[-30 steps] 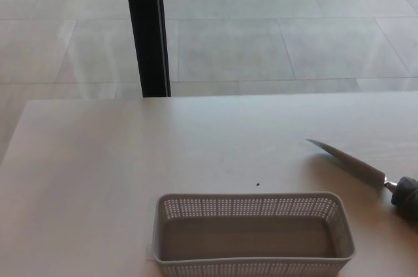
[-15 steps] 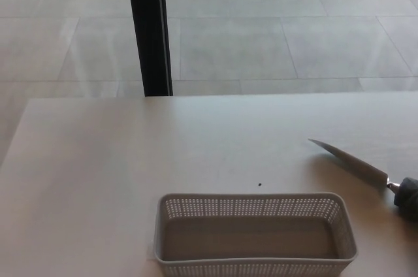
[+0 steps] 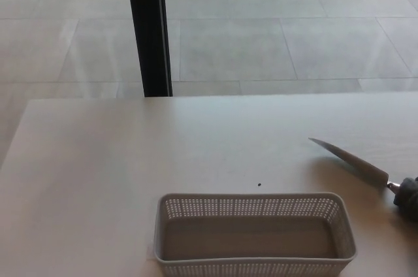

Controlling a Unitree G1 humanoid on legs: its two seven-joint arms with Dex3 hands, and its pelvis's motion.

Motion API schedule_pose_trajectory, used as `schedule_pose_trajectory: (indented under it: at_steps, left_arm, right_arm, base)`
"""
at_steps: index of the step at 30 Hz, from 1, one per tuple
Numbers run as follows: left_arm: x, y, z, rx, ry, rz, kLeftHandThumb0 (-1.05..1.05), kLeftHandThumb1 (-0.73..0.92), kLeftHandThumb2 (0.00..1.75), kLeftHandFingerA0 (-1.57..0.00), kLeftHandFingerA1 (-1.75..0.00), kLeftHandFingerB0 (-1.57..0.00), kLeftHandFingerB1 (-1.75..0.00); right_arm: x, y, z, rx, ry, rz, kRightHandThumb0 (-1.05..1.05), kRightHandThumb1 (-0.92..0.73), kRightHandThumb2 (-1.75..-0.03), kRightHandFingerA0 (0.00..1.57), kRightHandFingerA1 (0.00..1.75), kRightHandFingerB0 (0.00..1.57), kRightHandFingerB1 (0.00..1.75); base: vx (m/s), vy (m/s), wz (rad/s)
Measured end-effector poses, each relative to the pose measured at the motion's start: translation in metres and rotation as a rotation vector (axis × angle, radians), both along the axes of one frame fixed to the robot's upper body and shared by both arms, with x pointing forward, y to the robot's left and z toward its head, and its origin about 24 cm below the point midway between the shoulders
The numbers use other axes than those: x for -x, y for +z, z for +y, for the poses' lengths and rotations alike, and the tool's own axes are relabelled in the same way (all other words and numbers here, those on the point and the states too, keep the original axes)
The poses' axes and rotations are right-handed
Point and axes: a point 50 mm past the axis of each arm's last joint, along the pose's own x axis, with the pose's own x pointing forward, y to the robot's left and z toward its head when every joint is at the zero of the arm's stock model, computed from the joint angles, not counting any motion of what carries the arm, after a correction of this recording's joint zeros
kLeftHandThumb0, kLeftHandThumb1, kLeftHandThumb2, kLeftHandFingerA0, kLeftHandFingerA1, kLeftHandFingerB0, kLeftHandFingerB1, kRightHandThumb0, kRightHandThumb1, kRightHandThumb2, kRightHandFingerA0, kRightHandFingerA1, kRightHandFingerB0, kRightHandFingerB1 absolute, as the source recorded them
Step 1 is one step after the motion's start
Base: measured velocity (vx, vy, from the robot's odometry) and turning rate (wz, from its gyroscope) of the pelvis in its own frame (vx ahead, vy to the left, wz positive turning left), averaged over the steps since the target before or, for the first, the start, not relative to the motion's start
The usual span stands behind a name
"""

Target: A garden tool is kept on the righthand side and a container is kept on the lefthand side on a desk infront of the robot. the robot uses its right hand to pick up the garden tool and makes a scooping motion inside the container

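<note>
A garden tool lies on the pale desk at the right. Its narrow metal blade [image 3: 349,159] points up and to the left, and its black handle [image 3: 408,196] is cut off by the picture's right edge. A grey perforated container [image 3: 255,234] sits at the near middle of the desk, empty inside, with its front wall cropped by the bottom edge. The tool rests about a hand's width to the right of the container, apart from it. Neither of my hands shows in the head view.
The desk [image 3: 130,159] reaches to a far edge, with tiled floor beyond it. A black vertical post [image 3: 149,29] stands behind the desk at the left. A tiny dark speck [image 3: 260,184] lies just beyond the container.
The whole picture has shifted a few pixels, so the camera moved slightly. The tool and the container have stayed where they were on the desk.
</note>
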Motion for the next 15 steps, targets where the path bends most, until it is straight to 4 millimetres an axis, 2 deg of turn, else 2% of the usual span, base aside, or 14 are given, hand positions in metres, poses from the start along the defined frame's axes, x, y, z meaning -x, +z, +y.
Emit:
schedule_pose_trajectory:
  at_steps: [1,2,3,4,5,7,9,11,12,13,14,15]
  left_arm:
    - [0.0,0.0,0.0,0.0,-0.003,0.002,-0.56,0.67,0.6,-0.55,-0.63,-0.48,-0.49]
    - [0.0,0.0,0.0,0.0,-0.006,0.003,-0.55,0.66,0.6,-0.58,-0.64,-0.5,-0.49]
    - [-0.001,0.0,-0.001,0.0,-0.009,0.004,-0.55,0.66,0.6,-0.58,-0.64,-0.5,-0.49]
    - [-0.001,0.0,-0.001,0.0,-0.013,0.005,-0.55,0.66,0.6,-0.6,-0.63,-0.51,-0.48]
    - [-0.001,0.0,-0.001,-0.001,-0.015,0.005,-0.54,0.66,0.59,-0.63,-0.68,-0.55,-0.51]
    - [-0.002,0.0,-0.001,-0.001,-0.018,0.004,-0.54,0.66,0.59,-0.63,-0.68,-0.54,-0.5]
    - [-0.002,0.0,-0.001,-0.001,-0.019,0.003,-0.53,0.66,0.6,-0.61,-0.63,-0.51,-0.48]
    - [-0.002,0.0,-0.001,-0.001,-0.019,0.004,-0.53,0.65,0.6,-0.63,-0.63,-0.53,-0.49]
    - [-0.002,0.0,-0.001,-0.001,-0.019,0.004,-0.53,0.65,0.6,-0.62,-0.64,-0.54,-0.49]
    - [-0.002,0.0,-0.001,-0.001,-0.02,0.005,-0.53,0.65,0.6,-0.62,-0.65,-0.54,-0.5]
    - [-0.001,0.0,-0.001,-0.001,-0.02,0.005,-0.53,0.66,0.6,-0.61,-0.65,-0.53,-0.5]
    - [-0.001,-0.001,-0.001,-0.001,-0.02,0.006,-0.52,0.63,0.59,-0.64,-0.63,-0.55,-0.49]
  right_arm:
    - [0.0,0.0,0.0,0.001,-0.004,0.0,-0.8,-0.74,-0.62,0.05,0.49,0.19,0.3]
    - [0.0,-0.001,0.0,0.011,-0.012,0.001,-0.72,-0.53,-0.86,0.07,0.58,0.12,0.42]
    - [0.0,-0.002,0.0,0.019,-0.018,0.001,-0.72,-0.53,-0.86,0.07,0.58,0.12,0.42]
    - [-0.001,-0.003,0.001,0.03,-0.025,0.002,-0.65,-0.67,-0.61,0.1,0.64,0.22,0.3]
    - [-0.001,-0.003,0.001,0.038,-0.032,0.0,-0.63,-0.65,-0.6,0.14,0.67,0.23,0.3]
    - [-0.001,-0.006,0.002,0.068,-0.047,-0.012,-0.59,-0.65,-0.6,0.19,0.63,0.25,0.29]
    - [-0.002,-0.007,0.003,0.085,-0.058,-0.024,-0.53,-0.66,-0.6,0.29,0.64,0.29,0.3]
    - [-0.003,-0.01,0.006,0.111,-0.073,-0.052,-0.52,-0.67,-0.61,0.28,0.6,0.28,0.3]
    - [-0.003,-0.012,0.006,0.12,-0.081,-0.061,-0.57,-0.53,-0.82,0.29,0.61,0.19,0.41]
    - [-0.003,-0.013,0.007,0.131,-0.089,-0.069,-0.56,-0.52,-0.83,0.33,0.63,0.14,0.41]
    - [-0.003,-0.015,0.007,0.146,-0.099,-0.079,-0.5,-0.65,-0.59,0.52,0.79,0.19,0.28]
    - [-0.004,-0.016,0.008,0.159,-0.106,-0.088,-0.48,-0.55,-0.8,0.79,1.11,0.11,0.39]
  base:
    - [0.0,0.0,0.0]
    - [0.0,0.0,0.0]
    - [0.0,0.0,0.0]
    - [0.0,0.0,0.0]
    - [0.0,0.0,0.0]
    - [0.0,0.0,0.0]
    - [0.0,0.0,0.0]
    - [0.0,0.0,0.0]
    - [0.0,0.0,0.0]
    - [0.0,0.0,0.0]
    - [0.0,0.0,0.0]
    - [0.0,0.0,0.0]
